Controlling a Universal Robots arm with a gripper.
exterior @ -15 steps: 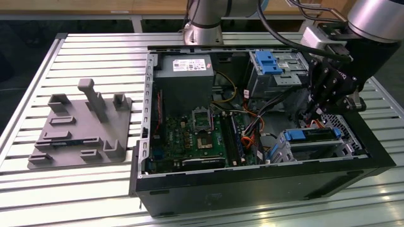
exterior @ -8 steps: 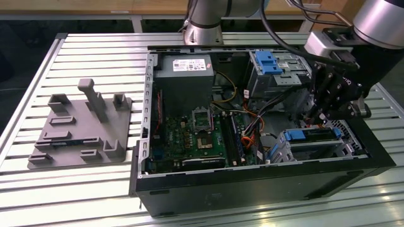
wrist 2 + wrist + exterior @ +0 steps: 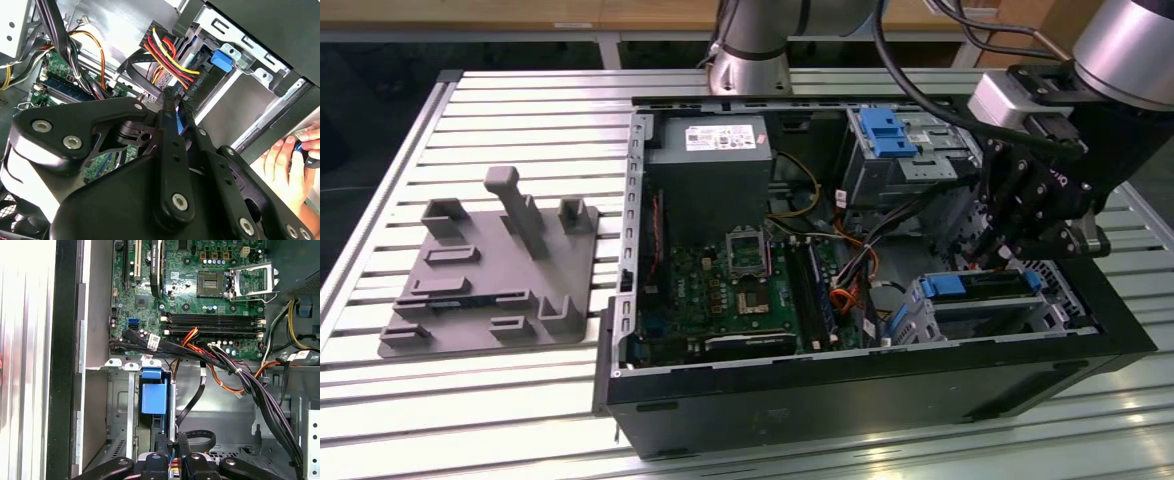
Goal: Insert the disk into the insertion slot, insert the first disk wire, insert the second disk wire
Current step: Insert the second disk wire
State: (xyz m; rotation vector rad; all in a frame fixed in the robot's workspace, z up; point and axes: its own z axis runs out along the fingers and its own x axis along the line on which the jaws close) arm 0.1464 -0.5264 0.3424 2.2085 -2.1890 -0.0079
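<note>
Open computer case (image 3: 854, 390) on the slatted table (image 3: 494, 400). Disk (image 3: 983, 287) seated in the insertion slot (image 3: 1014, 315) at the exterior view's right, blue carrier end showing. Gripper (image 3: 172, 446) low over that slot, fingertips (image 3: 170, 100) pinched on a black wire plug (image 3: 170, 442). Hand (image 3: 285, 170) outside the case.

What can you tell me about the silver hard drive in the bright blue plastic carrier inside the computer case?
The silver hard drive in its bright blue plastic carrier stands on its long edge in the boxy silver perforated metal drive cage, in the corner of the open black computer case at the exterior view's lower right. Blue plastic frames its upper edge and forms a tab at one end. The black gripper hangs just above it. Whether any wire is plugged into it cannot be told.
</note>
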